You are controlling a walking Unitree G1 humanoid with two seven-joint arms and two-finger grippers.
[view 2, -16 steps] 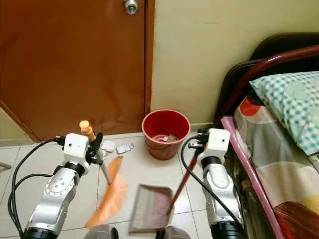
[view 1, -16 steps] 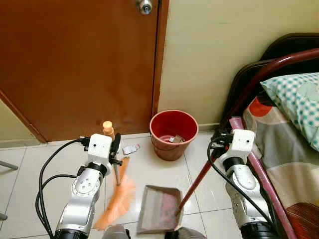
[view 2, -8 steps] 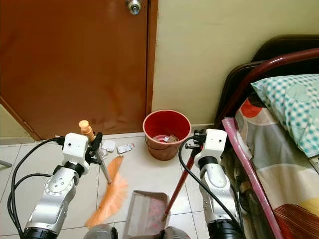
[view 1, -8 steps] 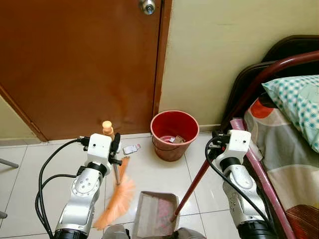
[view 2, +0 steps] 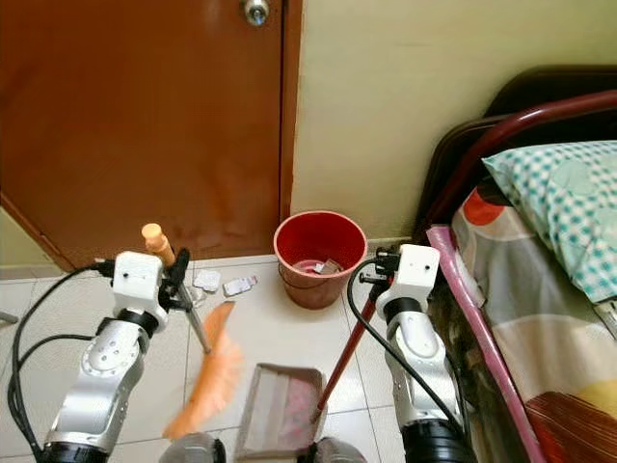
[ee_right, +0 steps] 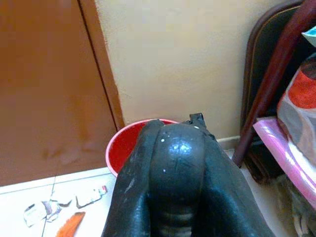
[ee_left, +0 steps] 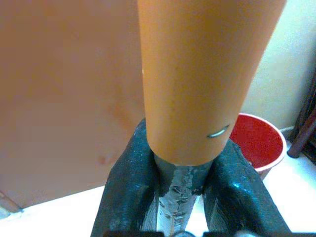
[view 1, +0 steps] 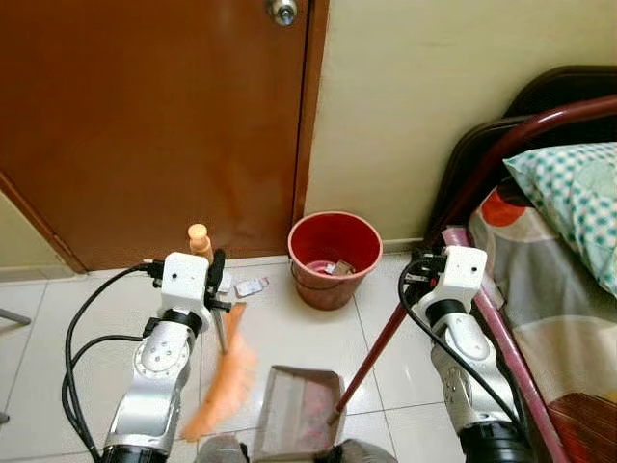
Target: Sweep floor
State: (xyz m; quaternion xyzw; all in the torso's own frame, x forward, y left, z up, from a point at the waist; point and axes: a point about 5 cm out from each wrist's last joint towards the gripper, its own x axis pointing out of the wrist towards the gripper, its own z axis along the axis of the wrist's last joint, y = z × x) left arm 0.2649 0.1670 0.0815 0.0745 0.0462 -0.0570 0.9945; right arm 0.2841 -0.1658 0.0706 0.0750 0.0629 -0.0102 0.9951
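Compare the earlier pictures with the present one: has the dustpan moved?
Yes. The dustpan has slid toward the robot, farther from the red bucket that stays by the wall.

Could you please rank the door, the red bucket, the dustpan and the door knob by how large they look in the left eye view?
1. Door
2. Red bucket and dustpan: alike; the dustpan is nearer the camera and partly cut off, so unranked.
3. Door knob
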